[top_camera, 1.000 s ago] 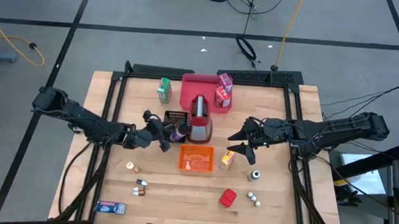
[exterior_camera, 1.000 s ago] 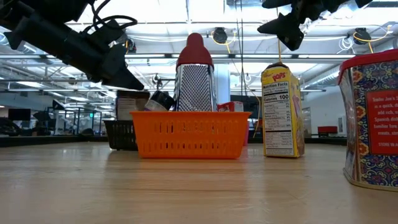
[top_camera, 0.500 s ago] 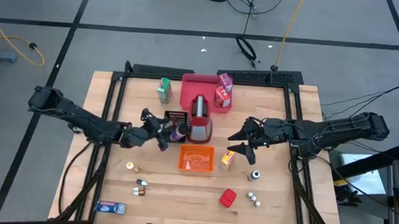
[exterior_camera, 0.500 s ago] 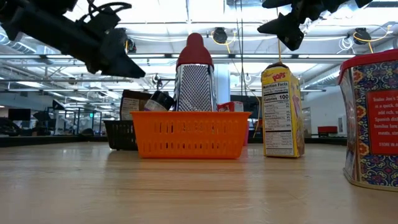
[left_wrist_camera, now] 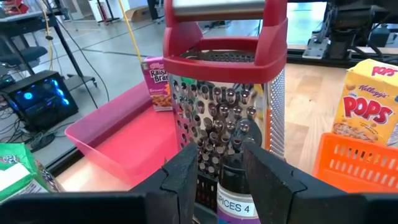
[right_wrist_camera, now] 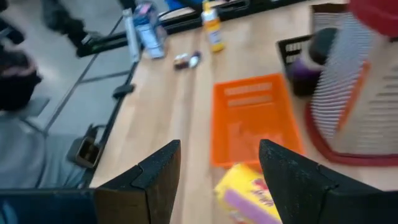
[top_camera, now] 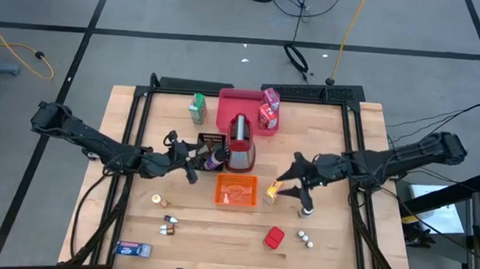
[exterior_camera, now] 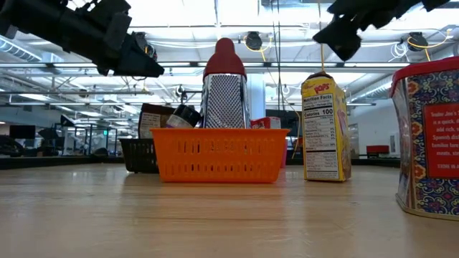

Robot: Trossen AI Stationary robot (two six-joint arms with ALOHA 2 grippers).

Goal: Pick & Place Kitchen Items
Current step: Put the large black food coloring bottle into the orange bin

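R gripper (top_camera: 291,181) hovers above the table just beside the yellow Pops carton (top_camera: 274,189), fingers spread wide, nothing held; R wrist view looks down past both fingers w/ the carton's yellow-and-purple top (right_wrist_camera: 249,193) directly ahead between them. Carton stands upright on the table just right of the orange basket (top_camera: 237,189), long axis vertical (low view), and the approach looks closer to side-on than top-down. R arm is clearly the nearer one to it. L gripper (top_camera: 190,152) sits by the black basket (top_camera: 209,140), aimed at the red-and-silver box grater (top_camera: 240,144); L wrist view shows fingers (left_wrist_camera: 186,171) open, empty, w/ a dark spice bottle (left_wrist_camera: 235,186) in the gap ahead. Other items: green carton (top_camera: 197,107) beside the pink tray (top_camera: 227,109), pink/red cartons in it, red box (top_camera: 274,237), small shakers (top_camera: 304,237) near the front edge. Hard to make out: carton base cut off in R wrist view; height of R fingertips over the carton top unclear, prob. not touching.
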